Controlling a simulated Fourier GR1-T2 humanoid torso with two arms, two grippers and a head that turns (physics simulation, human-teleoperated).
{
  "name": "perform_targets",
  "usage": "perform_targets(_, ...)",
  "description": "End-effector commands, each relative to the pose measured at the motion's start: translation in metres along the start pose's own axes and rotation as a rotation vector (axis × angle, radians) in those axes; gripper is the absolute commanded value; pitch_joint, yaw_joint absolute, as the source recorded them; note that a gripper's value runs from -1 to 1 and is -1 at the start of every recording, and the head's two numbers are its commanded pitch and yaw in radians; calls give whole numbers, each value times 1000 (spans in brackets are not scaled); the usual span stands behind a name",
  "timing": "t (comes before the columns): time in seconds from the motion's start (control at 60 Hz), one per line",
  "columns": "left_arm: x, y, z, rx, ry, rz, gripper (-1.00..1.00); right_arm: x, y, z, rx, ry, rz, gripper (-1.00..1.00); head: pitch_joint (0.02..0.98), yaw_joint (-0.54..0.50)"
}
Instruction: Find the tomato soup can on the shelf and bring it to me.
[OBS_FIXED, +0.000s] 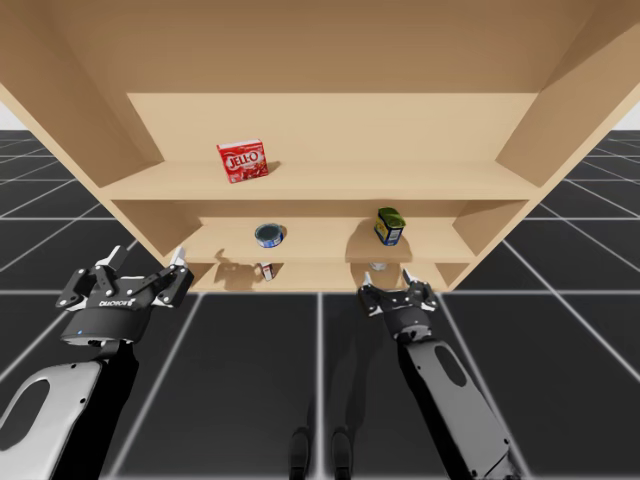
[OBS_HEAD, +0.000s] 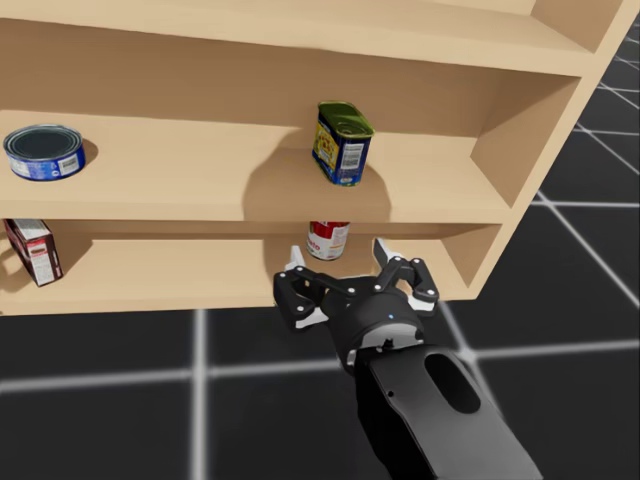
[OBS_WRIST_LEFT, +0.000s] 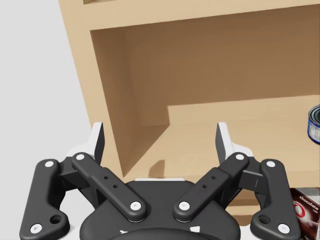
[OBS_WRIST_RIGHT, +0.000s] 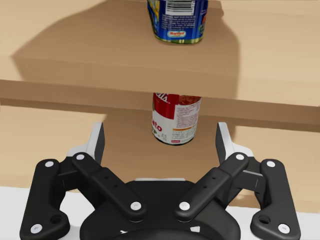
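The red and white soup can (OBS_WRIST_RIGHT: 176, 119) stands upright on the lowest shelf (OBS_WRIST_RIGHT: 55, 127), straight ahead of my right gripper (OBS_WRIST_RIGHT: 160, 135). Its fingers are spread wide and do not touch the can. My left gripper (OBS_FIXED: 148, 262), also wide open, is well apart, near the shelf's left end. I judge the right arm is nearer and must only go forward.

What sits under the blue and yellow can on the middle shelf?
The blue and yellow can stands on a shelf board; directly beneath, a red and white can stands upright, its top covered by that board's edge. My right gripper, open, faces it.
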Motion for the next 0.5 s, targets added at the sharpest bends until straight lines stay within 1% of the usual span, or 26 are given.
perform_targets(0.017,0,0,0,0,0,1,-1000,-8,5,-29,-39,28,11,-1000,725,-242)
perform_targets(0.1,0,0,0,-2,-1,0,-1000,-10,6,-39,-59,46,6,-1000,725,-240)
perform_targets(0.15,0,0,0,-3,-1,0,-1000,-11,6,-44,-68,51,12,-1000,726,-239)
perform_targets(0.2,0,1,1,-2,-2,1,-1000,-13,6,-51,-78,65,3,-1000,727,-240)
perform_targets(0.45,0,1,1,-3,-2,1,-1000,-17,7,-76,-113,79,18,-1000,728,-238)
perform_targets(0.5,0,1,1,-3,-1,1,-1000,-18,7,-79,-115,81,25,-1000,729,-237)
